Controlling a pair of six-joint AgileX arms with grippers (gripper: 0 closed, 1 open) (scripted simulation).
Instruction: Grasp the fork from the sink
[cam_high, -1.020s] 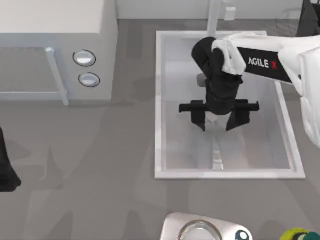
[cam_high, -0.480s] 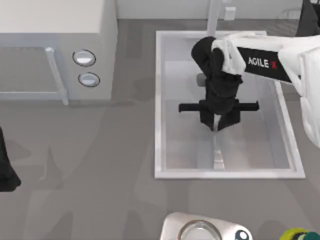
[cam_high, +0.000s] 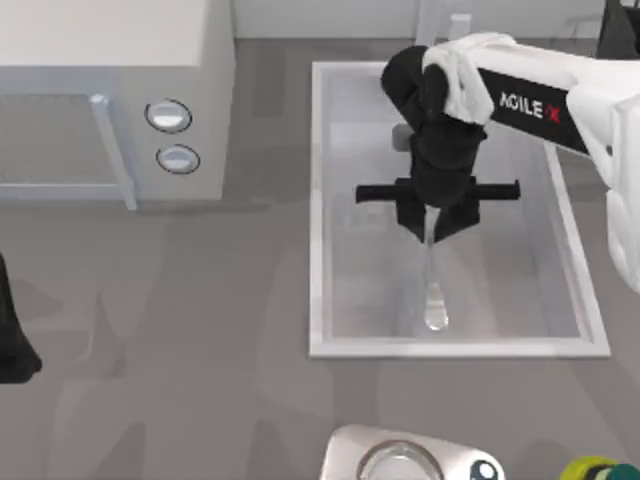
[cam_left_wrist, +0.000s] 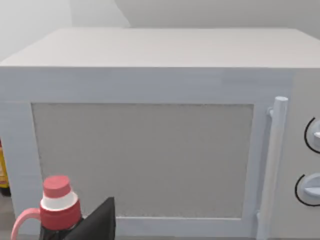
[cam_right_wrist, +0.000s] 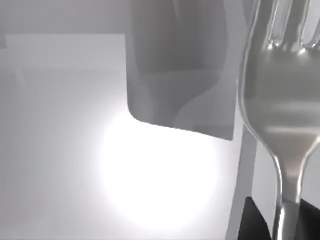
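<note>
While my left arm sits parked at the counter's left edge, my right gripper (cam_high: 433, 228) has its jaws closed on the fork (cam_high: 433, 290) inside the sink (cam_high: 318, 210), handle running lengthwise toward the near rim, so I'd lift straight up.

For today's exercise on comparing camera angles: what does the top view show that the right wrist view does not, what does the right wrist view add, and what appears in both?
Top view alone: the whole sink, the microwave with its two knobs left of it, the left arm parked at the table's left edge, and the right tool shut on the fork's neck, handle trailing toward the near rim.

Right wrist view alone: the fork's tines and bowl close up, with bright glare on the pale basin floor.

Both: the fork and the sink's pale interior.
</note>
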